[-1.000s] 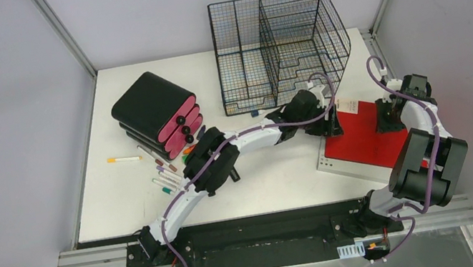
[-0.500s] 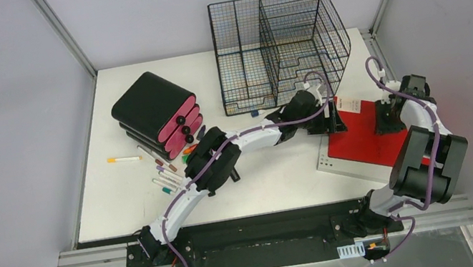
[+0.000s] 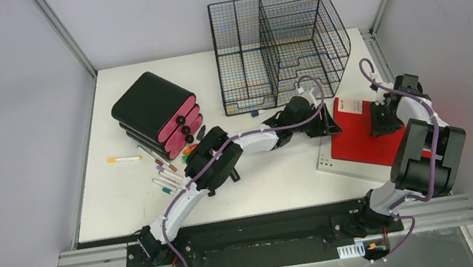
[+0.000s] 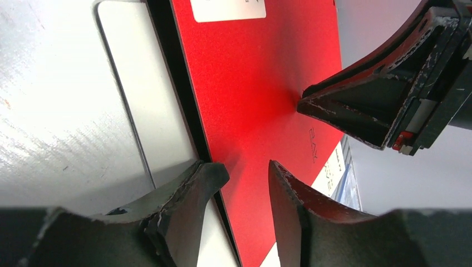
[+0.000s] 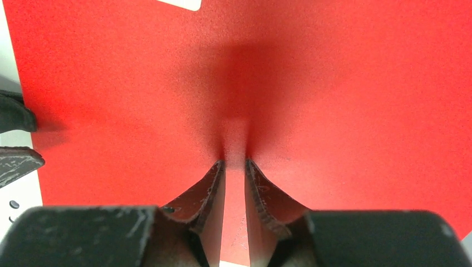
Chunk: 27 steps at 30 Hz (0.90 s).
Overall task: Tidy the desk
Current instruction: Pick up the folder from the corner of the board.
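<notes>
**Both grippers at the red cover on the desk**

Top external view: The desk (image 3: 267, 183), a large flat white tabletop with aluminium rails and grey walls around it, fills the middle of the view. A flat red rectangular cover (image 3: 362, 141) lies on it near the right edge. The cover rests on a pale grey flat slab (image 3: 335, 165) that sticks out past its near and left sides. A small white label (image 3: 350, 107) sits at the red cover's far corner. Behind the red cover stands a black wire-mesh rack (image 3: 277, 47). Well to the cover's left are a stack of black and pink cases (image 3: 158, 114) and scattered pens (image 3: 164, 173). The left gripper (image 3: 333, 119) is at the cover's left edge, and the right gripper (image 3: 381, 125) stands over its right part.

Left wrist view: The left gripper's two dark fingers are apart, one over the grey slab and the other over the red cover. The cover's dark edge runs between them, and the left finger's tip is against it. Farther along the cover, the right gripper's tips touch the red surface.

Right wrist view: The right gripper's fingers are drawn almost together, leaving only a thin slit. Their tips rest on the red cover in a shadowed patch. Whether they pinch the cover cannot be told. The left gripper's fingertips show at the cover's left edge.
</notes>
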Motion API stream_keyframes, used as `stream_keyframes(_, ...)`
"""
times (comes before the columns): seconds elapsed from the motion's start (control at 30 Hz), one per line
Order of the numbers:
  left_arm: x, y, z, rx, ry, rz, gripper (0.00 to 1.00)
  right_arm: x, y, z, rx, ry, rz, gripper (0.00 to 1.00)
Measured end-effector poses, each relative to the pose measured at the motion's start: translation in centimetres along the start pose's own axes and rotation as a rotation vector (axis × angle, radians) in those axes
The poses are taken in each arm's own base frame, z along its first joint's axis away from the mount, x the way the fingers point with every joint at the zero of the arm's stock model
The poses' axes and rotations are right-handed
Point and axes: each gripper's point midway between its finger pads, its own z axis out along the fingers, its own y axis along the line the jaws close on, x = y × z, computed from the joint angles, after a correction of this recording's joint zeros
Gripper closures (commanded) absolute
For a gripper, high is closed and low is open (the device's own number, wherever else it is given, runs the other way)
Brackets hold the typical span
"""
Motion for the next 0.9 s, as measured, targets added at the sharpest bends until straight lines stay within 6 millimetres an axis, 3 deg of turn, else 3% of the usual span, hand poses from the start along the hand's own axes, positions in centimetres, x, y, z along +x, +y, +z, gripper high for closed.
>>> stream_keyframes(0.37, 0.8, -0.3, -0.6, 0.114, -0.021, -0.021, 0.65, 0.0, 0.1, -0.1, -0.004, 0.000, -0.003, 0.78)
stream_keyframes(0.57, 1.4, -1.3, -1.3, 0.212, -0.026, -0.026, 0.65, -0.3, 0.3, -0.5, -0.011, -0.019, -0.006, 0.77)
stream_keyframes(0.73, 1.1, -3.1, -1.8, 0.295, -0.037, -0.015, 0.72, -0.8, 0.7, -1.0, -0.025, -0.049, -0.011, 0.73)
stream_keyframes(0.9, 1.1, -3.6, -2.0, 0.323, -0.033, -0.015, 0.73, -1.3, 1.3, -1.5, -0.056, -0.081, -0.019, 0.65)
